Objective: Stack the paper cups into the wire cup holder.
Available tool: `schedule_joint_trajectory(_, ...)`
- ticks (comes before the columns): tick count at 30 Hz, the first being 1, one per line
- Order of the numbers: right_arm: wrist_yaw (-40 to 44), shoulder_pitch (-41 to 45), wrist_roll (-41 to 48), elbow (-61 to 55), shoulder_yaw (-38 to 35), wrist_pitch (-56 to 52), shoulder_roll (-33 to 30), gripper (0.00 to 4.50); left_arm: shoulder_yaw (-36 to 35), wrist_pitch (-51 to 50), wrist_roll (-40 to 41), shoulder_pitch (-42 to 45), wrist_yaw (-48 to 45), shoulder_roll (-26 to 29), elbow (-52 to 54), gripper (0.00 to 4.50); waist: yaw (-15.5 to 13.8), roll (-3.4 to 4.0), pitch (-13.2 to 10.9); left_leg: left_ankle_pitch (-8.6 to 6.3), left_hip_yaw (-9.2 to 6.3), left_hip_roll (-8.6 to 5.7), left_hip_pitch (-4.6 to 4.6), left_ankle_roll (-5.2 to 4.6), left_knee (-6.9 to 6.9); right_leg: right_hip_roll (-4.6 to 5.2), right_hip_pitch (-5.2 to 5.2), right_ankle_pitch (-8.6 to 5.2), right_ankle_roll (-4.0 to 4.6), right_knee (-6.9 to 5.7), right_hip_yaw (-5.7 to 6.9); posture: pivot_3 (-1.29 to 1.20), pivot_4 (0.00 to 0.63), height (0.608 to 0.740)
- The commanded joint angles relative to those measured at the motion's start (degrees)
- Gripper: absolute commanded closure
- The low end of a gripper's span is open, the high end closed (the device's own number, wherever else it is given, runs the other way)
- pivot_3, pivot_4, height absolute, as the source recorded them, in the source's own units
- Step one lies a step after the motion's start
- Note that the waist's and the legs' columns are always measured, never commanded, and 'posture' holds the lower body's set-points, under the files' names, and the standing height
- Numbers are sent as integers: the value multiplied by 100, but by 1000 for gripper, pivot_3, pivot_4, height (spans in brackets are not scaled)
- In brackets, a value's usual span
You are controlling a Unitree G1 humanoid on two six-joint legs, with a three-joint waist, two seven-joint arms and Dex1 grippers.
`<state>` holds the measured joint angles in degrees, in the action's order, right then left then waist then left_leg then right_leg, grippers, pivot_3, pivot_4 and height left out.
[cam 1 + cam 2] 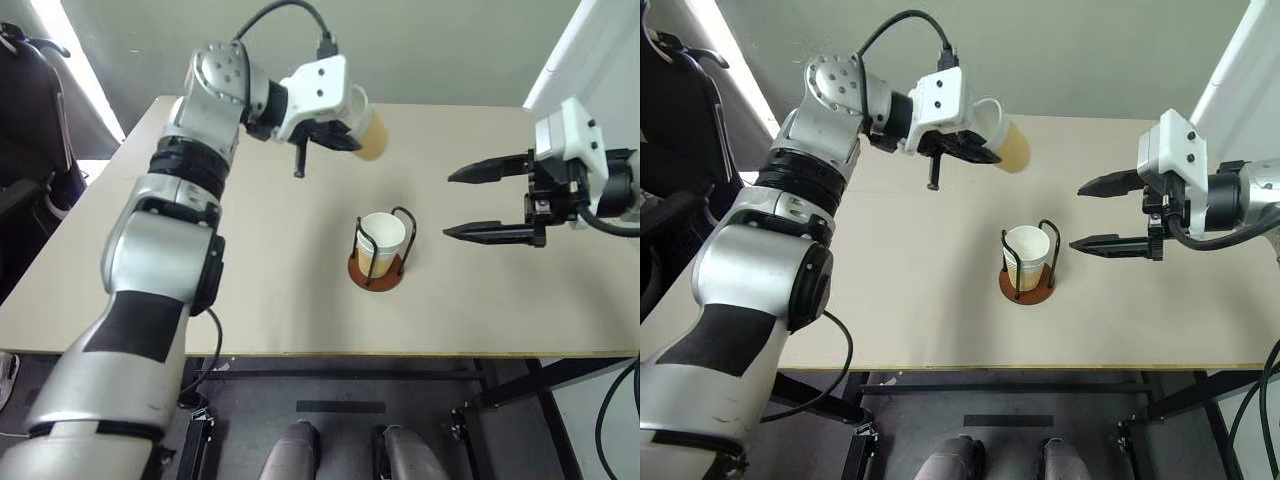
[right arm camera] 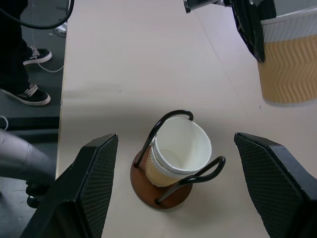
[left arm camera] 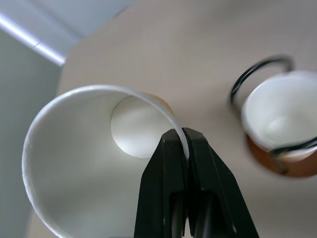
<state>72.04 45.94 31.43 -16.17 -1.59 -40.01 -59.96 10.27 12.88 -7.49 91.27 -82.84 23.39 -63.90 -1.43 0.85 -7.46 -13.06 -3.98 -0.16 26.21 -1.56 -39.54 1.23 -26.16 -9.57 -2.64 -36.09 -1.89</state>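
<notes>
Left eye view: nearest, cups [image 1: 380, 243] were seen already nested in the wire cup holder [image 1: 378, 270] on the table [image 1: 250, 300]. The right gripper [image 1: 478, 203] was held apart, empty. Farther back, the left gripper [image 1: 322, 135] was clamped on another cup's [image 1: 368, 130] rim, not yet stacked.

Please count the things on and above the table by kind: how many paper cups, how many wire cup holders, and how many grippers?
Paper cups: 3, one held by the left gripper at its rim, two nested in the holder.
Wire cup holder: 1.
Grippers: 2, the left one and the right gripper.
Total: 6
</notes>
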Motion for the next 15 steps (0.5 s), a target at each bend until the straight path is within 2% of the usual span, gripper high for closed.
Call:
schedule_joint_trajectory(1, -155, 25, 110, -255, -149, -142, -59, 702, -138, -559, 424, 82, -734, 69, 577, 4479, 13, 0, 0, 0, 3, -1, 0, -1, -7, -7, 0, 1, -1, -2, 3, 0, 150, 740)
schedule_joint_trajectory(3, -220, 24, 141, -302, -153, -233, -48, 702, 122, -882, 743, -17, -927, 216, 912, 4479, 29, 0, 0, -5, -2, 3, 1, -7, -22, -4, 4, 1, -2, -4, 0, 0, 150, 740)
schedule_joint_trajectory(9, -346, 4, 250, -419, -181, -394, -13, 702, 1870, -1724, 2415, -521, -966, 1355, 2479, 4479, 56, 3, 1, -11, 0, 6, -7, -13, -47, -10, 11, 0, -5, -16, -4, 0, 150, 740)
schedule_joint_trajectory(12, -450, 49, 242, -414, -141, -404, 52, 702, 2163, -1896, 2843, -520, -966, 1515, 2659, 4479, 22, 3, 1, -14, -7, 2, -7, -15, -52, -5, 15, 0, -5, -22, 3, 0, 150, 740)
schedule_joint_trajectory(15, -521, 46, 217, -413, -146, -384, 83, 702, 2166, -2076, 3031, -452, -966, 1435, 2630, 4479, -43, 3, 1, -19, -15, -3, -8, -23, -55, 5, 27, 0, -6, -19, 12, 0, 150, 740)
